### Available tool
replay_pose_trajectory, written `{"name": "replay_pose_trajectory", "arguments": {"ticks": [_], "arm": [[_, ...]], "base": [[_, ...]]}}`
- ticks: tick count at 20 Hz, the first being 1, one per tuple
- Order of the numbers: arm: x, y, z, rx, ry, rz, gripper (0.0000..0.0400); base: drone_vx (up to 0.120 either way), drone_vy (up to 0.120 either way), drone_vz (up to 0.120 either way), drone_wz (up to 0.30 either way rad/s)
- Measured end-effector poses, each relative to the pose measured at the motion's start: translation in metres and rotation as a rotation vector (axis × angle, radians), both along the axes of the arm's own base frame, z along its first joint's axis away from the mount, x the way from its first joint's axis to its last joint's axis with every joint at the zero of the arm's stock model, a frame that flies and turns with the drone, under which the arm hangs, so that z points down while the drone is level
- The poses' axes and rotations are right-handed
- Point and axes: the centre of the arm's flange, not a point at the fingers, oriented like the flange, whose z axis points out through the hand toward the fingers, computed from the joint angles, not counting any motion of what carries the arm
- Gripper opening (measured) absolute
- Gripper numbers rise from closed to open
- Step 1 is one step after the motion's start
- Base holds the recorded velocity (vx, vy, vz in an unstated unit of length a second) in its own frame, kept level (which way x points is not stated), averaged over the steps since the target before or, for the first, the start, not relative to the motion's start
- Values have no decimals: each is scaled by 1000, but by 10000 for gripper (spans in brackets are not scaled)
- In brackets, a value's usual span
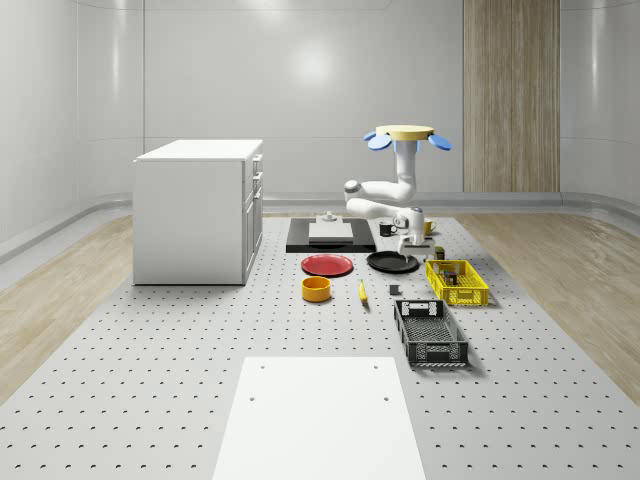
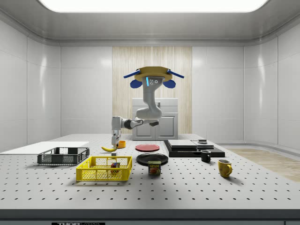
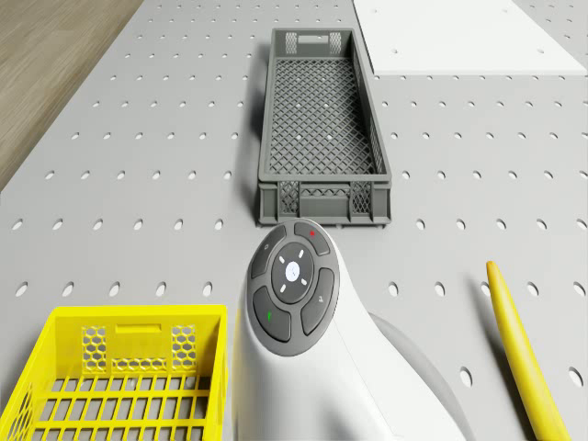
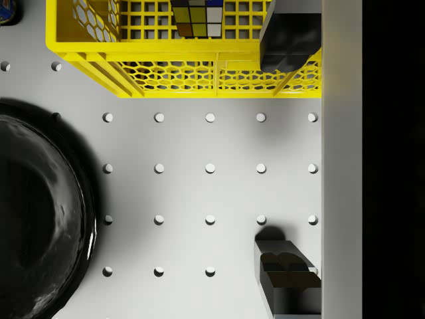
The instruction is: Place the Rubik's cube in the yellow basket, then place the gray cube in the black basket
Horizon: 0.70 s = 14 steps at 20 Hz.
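The Rubik's cube (image 4: 197,16) lies inside the yellow basket (image 4: 179,70), also seen as Rubik's cube (image 2: 115,164) in yellow basket (image 2: 104,169). A small gray cube (image 1: 395,291) sits on the table between the banana (image 1: 362,291) and the far end of the black basket (image 1: 430,332). My drone (image 1: 410,135) hovers over the table's far half. The arm hangs down beside the black plate (image 1: 392,262). My gripper (image 4: 289,159) is open and holds nothing. It hangs above bare table just outside the yellow basket's wall, one finger (image 4: 289,40) over the rim.
A red plate (image 1: 327,265) and an orange bowl (image 1: 316,289) lie toward the whole-scene view's left. A can (image 2: 154,168), a yellow mug (image 2: 225,168) and a black mug (image 2: 205,156) stand nearby. A white cabinet (image 1: 198,210) and a black tray (image 1: 325,236) are further back.
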Motion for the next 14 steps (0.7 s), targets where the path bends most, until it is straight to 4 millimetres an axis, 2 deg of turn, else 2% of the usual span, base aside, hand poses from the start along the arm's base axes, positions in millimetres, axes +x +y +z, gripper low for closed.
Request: {"name": "replay_pose_trajectory", "arguments": {"ticks": [7,14], "arm": [[0,0,0,0,0,0,400],[0,0,0,0,0,0,400]], "base": [[120,-120,0,0],[0,-120,0,0]]}}
